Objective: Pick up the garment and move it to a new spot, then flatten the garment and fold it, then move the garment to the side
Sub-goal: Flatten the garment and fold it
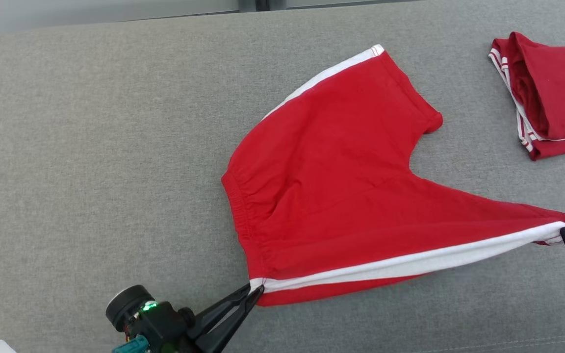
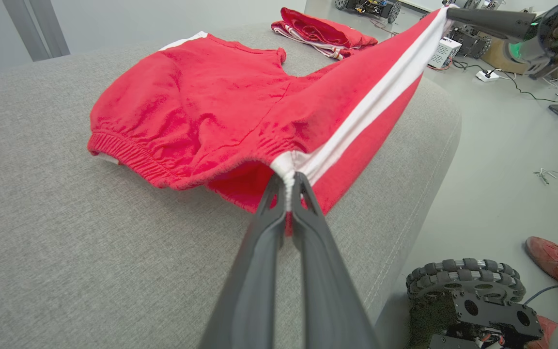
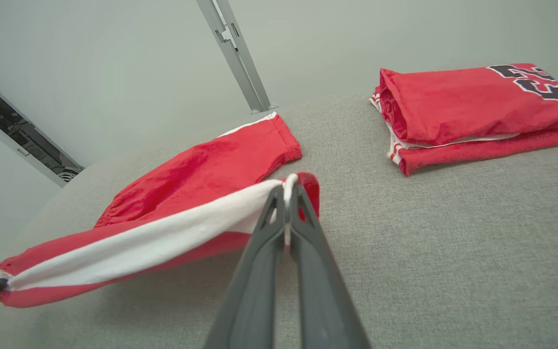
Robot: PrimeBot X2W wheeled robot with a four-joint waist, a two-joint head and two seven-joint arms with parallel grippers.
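**Dark fingers (image 2: 259,271) clamp both ends of one white stripe**

Jaws of the left gripper (image 2: 288,180) are pressed together on the waistband corner of the red shorts (image 1: 341,196), right where the white side stripe (image 1: 400,262) begins. Jaws of the right gripper (image 3: 288,186) are likewise closed, pinching the hem end of that same stripe at the leg opening.

Between the two grips the stripe runs taut and nearly straight. That edge of the shorts is raised off the grey padded surface (image 1: 91,147), with a strip of red cloth hanging below it.

Beyond the raised edge, the shorts lie on the surface in the middle of the head view. The gathered elastic waistband (image 1: 241,211) is on the robot's left. The other leg (image 1: 361,83) spreads flat toward the far side, with its own white stripe along the outer edge.

A folded red garment (image 1: 552,93) with dark lettering sits at the far right of the surface, well apart from the shorts.
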